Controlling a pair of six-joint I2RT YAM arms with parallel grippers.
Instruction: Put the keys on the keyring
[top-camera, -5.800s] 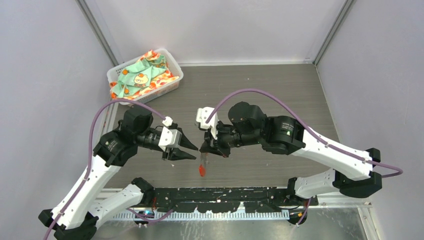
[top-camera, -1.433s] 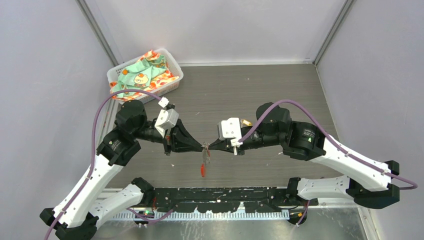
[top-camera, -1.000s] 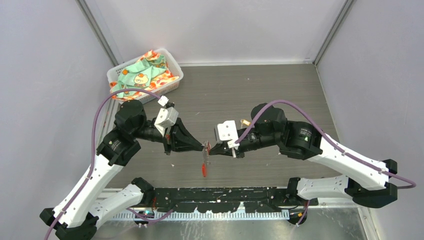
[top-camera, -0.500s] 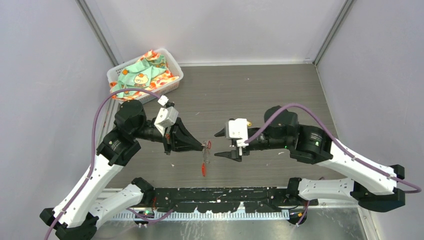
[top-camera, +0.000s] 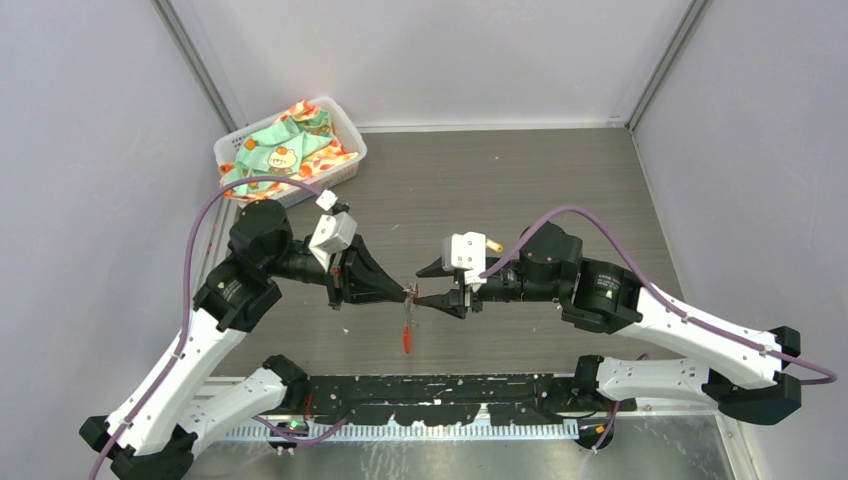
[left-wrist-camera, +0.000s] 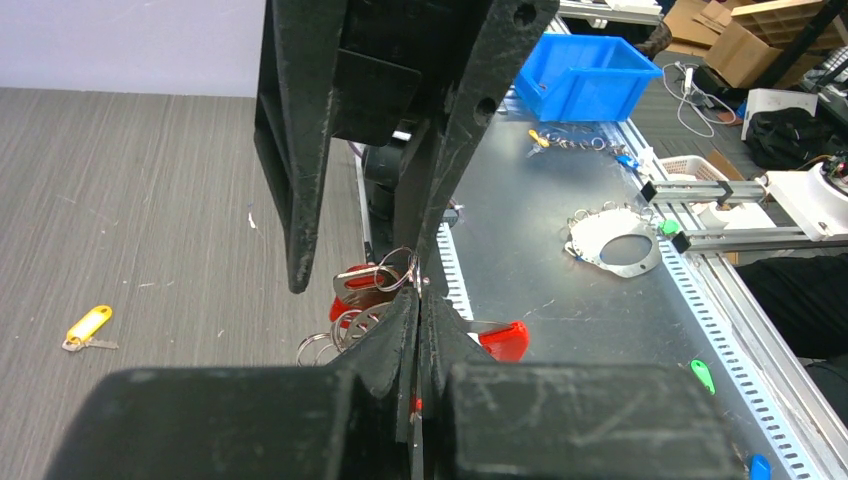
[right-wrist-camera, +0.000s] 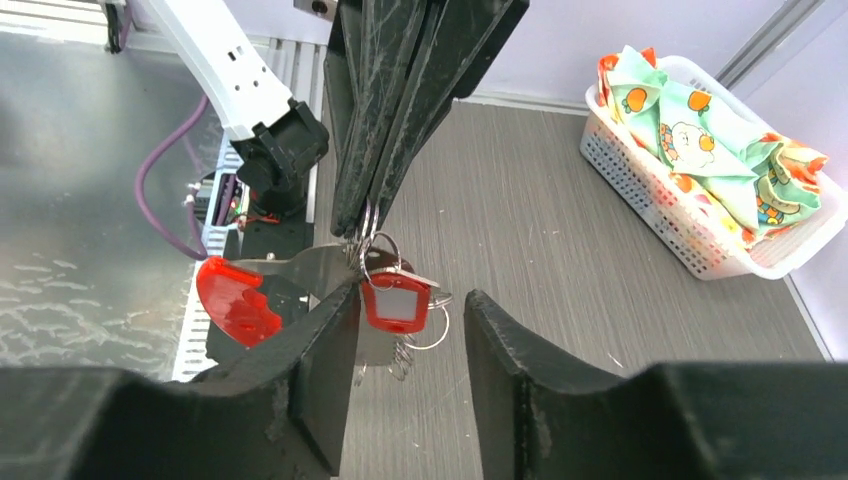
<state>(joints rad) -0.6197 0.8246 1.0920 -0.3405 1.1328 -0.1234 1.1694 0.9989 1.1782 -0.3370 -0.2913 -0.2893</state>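
Top external: left tool (top-camera: 405, 293) is pinched shut on the keyring (top-camera: 406, 312), which hangs over the table (top-camera: 560, 170); right tool (top-camera: 432, 284) gapes wide just beside it, and the yellow-tagged key (top-camera: 492, 244) lies apart on the table. Left wrist: grip is on the thin wire ring with the red-tagged key (left-wrist-camera: 358, 280) hanging off it, so likely light, floppy, slippery. Right wrist: jaws straddle the red tag; I'd take the flat tag, not the wire.

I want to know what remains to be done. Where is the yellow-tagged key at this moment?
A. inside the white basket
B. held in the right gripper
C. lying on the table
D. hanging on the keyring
C: the left wrist view shows the yellow-tagged key lying flat on the table, with nothing holding it.
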